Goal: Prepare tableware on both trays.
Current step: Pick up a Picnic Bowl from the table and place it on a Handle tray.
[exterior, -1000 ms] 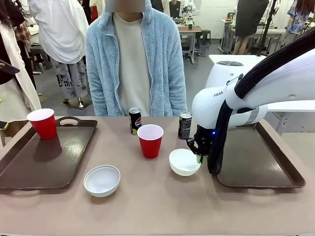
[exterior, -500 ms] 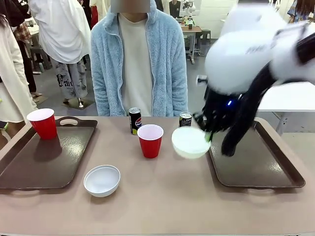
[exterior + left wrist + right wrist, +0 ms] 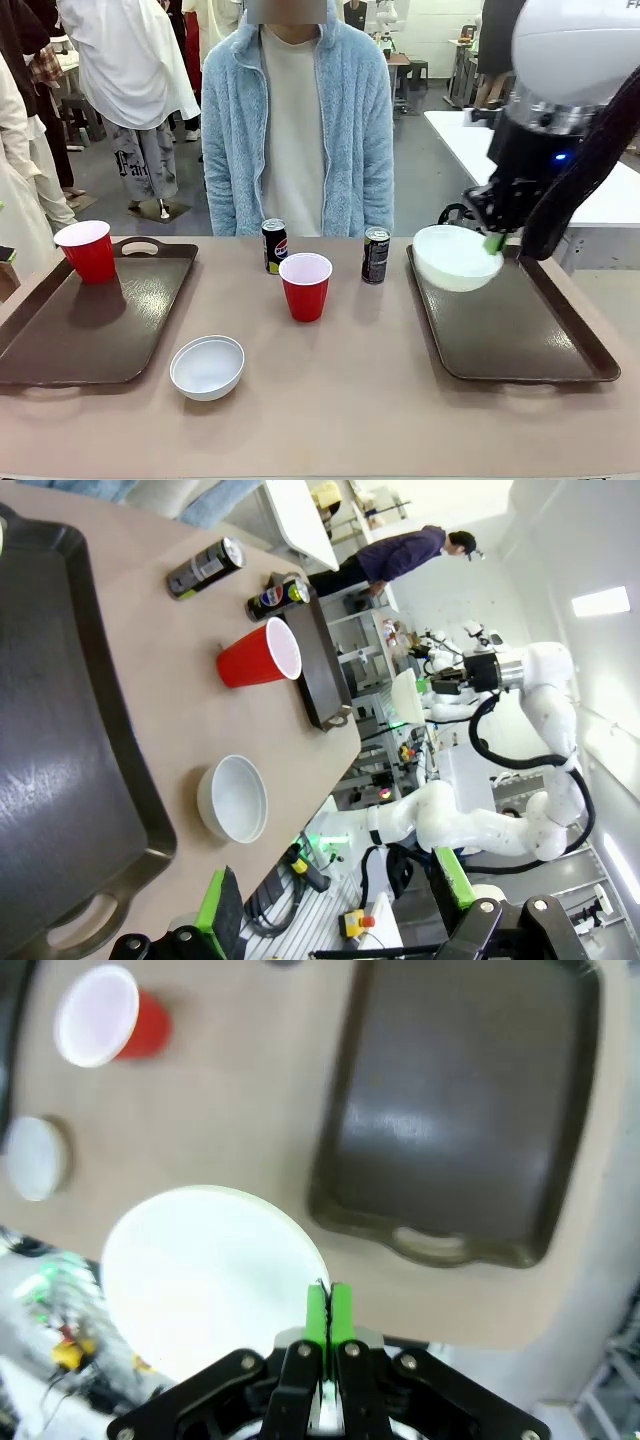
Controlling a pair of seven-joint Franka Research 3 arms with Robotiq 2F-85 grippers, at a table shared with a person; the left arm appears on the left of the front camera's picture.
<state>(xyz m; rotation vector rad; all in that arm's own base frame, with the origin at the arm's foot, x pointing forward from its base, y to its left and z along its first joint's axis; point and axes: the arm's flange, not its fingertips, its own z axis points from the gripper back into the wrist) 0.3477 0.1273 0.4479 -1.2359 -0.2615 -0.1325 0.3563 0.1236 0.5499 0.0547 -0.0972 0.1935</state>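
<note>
The right gripper pinches a bowl by its rim and holds it in the air, beside the near left part of the right tray. The bare middle of the tray lies below the bowl, toward the far right edge.

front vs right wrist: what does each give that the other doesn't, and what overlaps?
Front adds the person and the left red cup standing on the left tray. Right wrist adds the right gripper close up, fingers pinched on the held bowl at its rim, and the right tray handle slot. Shared: held bowl, right tray, middle red cup, second bowl on the table.
</note>
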